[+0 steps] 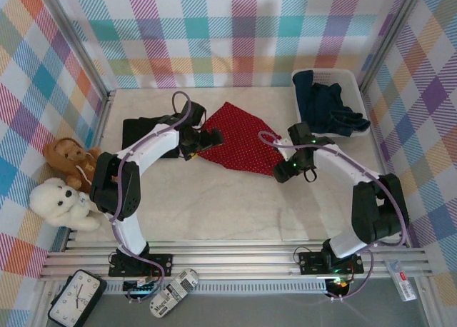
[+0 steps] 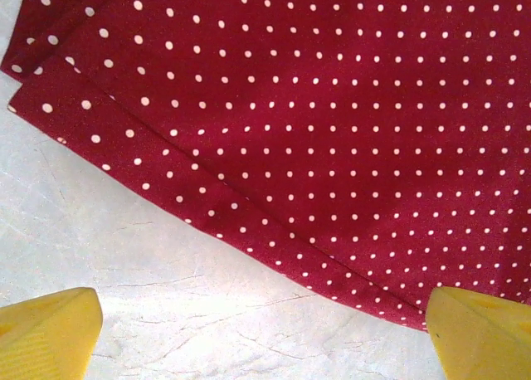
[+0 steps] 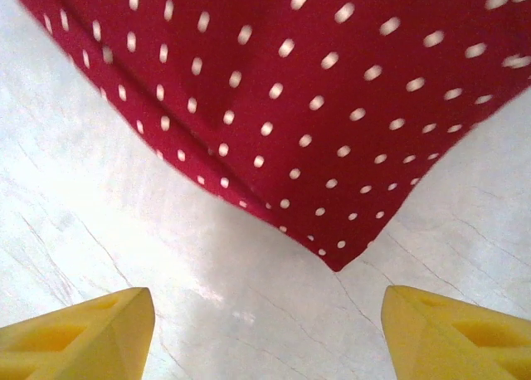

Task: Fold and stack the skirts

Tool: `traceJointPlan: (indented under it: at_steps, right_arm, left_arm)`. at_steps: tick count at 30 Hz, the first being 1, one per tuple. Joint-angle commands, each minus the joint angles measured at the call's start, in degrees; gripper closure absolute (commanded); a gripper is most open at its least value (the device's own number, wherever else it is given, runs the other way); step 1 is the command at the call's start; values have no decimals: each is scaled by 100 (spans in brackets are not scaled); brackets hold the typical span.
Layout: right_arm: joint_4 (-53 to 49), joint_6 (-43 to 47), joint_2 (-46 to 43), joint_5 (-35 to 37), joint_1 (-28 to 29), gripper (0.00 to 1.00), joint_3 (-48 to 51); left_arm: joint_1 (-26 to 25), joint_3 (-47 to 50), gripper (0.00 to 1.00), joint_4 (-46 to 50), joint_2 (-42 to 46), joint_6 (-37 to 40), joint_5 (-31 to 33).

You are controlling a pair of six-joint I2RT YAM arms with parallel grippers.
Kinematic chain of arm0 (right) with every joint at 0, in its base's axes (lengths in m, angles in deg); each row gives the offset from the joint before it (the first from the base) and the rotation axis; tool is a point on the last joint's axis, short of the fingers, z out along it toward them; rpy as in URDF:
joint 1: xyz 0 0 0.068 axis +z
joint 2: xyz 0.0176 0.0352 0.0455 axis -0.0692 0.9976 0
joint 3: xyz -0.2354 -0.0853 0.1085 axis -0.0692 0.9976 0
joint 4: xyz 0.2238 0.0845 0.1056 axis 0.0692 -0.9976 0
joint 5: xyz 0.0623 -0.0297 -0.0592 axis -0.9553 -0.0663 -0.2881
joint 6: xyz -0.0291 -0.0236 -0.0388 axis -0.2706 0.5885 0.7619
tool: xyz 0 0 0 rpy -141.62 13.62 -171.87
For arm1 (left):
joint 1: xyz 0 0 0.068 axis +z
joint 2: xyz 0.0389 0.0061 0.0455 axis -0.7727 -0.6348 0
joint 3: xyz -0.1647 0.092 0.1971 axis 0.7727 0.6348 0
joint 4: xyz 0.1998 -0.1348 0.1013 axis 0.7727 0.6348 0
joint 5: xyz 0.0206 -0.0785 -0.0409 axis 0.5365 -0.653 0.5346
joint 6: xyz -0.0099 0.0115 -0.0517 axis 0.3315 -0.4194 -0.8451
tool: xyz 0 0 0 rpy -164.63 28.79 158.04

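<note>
At the far left edge of the surface (image 1: 214,205) sit two teddy bears, a brown one (image 1: 68,158) and a white one (image 1: 61,202), just beside each other. Next to the right, at the back left, the black skirt (image 1: 139,132) lies flat, partly hidden under my left arm.

My left claw (image 1: 212,136) hangs over the left edge of the red skirt with white dots (image 1: 246,145), which is spread out near the middle of the surface. In the left wrist view this claw is spread wide: one yellow fingertip (image 2: 50,330) sits over bare surface, the other (image 2: 481,334) at the hem of the red cloth, and nothing is pinched between them. The hem runs slantwise across that view, with a folded layer of the same cloth showing at the upper left.

My right claw (image 1: 284,171) is at the near right corner of the red skirt. In the right wrist view its two yellow fingertips (image 3: 83,334) stand well apart over the pale surface, and the pointed corner of the skirt lies flat just ahead of them, touching neither. This claw is spread too and grips nothing.

At the back right stands the white basket (image 1: 357,77), with dark blue denim skirts (image 1: 325,106) heaped inside it, one draped onto the front rim.
</note>
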Motion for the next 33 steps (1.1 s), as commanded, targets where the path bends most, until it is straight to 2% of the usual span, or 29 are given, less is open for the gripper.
traceJointPlan:
  at_steps: [1, 6, 15, 22, 27, 30, 33]
  right_arm:
    - [-49, 1179, 125, 159, 38, 29, -8]
    - [505, 1453, 271, 331, 46, 35, 63]
    - [589, 1856, 715, 719, 90, 41, 102]
    - [1060, 1759, 591, 913, 221, 59, 247]
    - [1065, 1820, 319, 946, 356, 86, 369]
    - [847, 1860, 11, 1074, 488, 97, 493]
    - [483, 1815, -330, 1213, 653, 100, 632]
  left_arm:
    - [68, -147, 0, 252, -30, -60, 106]
    - [90, -111, 0, 262, -76, -76, 77]
    - [127, -128, 0, 310, -85, -76, 84]
    - [145, -134, 0, 341, -155, -76, 38]
    - [153, -165, 0, 361, -170, -64, 39]
    - [153, -231, 0, 368, -190, 9, 75]
    - [153, -381, 0, 391, -347, 95, 102]
